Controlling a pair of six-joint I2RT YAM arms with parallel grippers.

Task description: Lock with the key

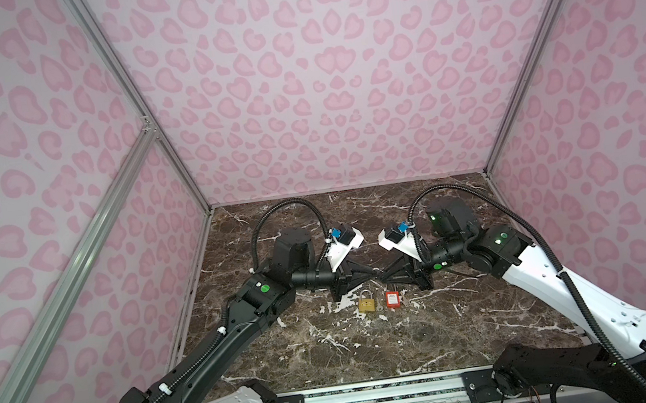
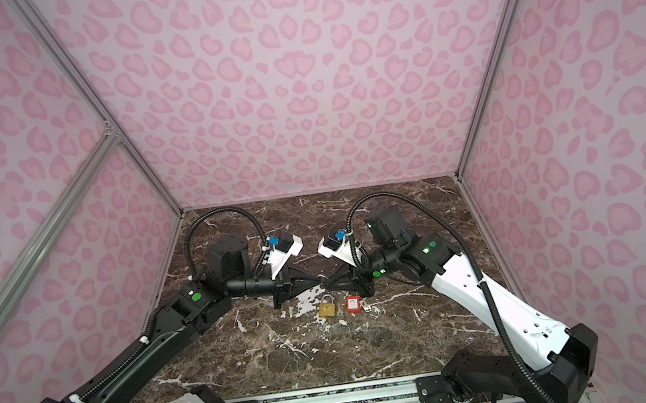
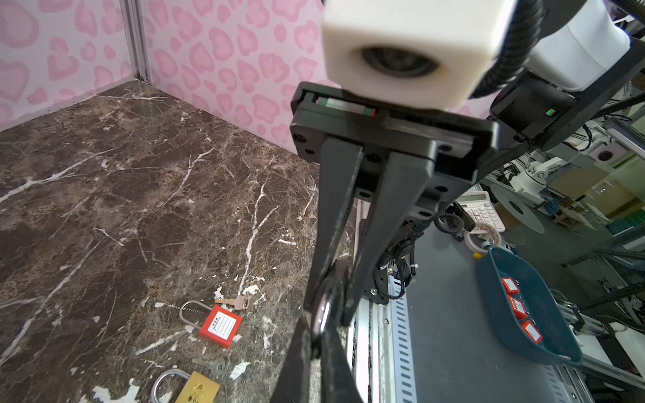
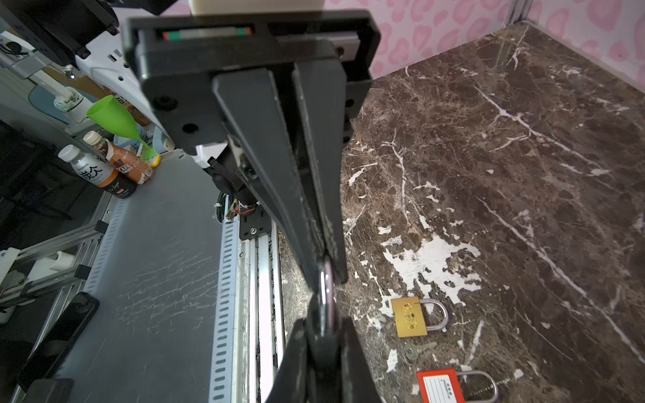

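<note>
Brass padlock (image 1: 366, 304) and red padlock (image 1: 392, 299) lie flat side by side mid-table (image 1: 474, 318). Silver key (image 3: 213, 366) between them, coppery key (image 3: 234, 303) just beside the red one. All hard and stiff. Keys thin and likely slippery, so best pinched by the head. Above them, left pincer (image 1: 373, 275) and right pincer (image 1: 384, 277) meet tip to tip. Both are pressed onto a small dark thing (image 4: 326, 296) with a shiny loop, probably another lock.

On the table (image 1: 332, 356), the labelled padlock (image 1: 391, 299) lay just right of the metal padlock (image 1: 366, 305), an inner key (image 4: 417, 350) between them, an outer key (image 3: 235, 303) farther right. Behind the metal padlock, left gripper (image 1: 373, 275) and right gripper (image 1: 384, 276) stood tip to tip, a small object (image 3: 323, 314) between their tips.
</note>
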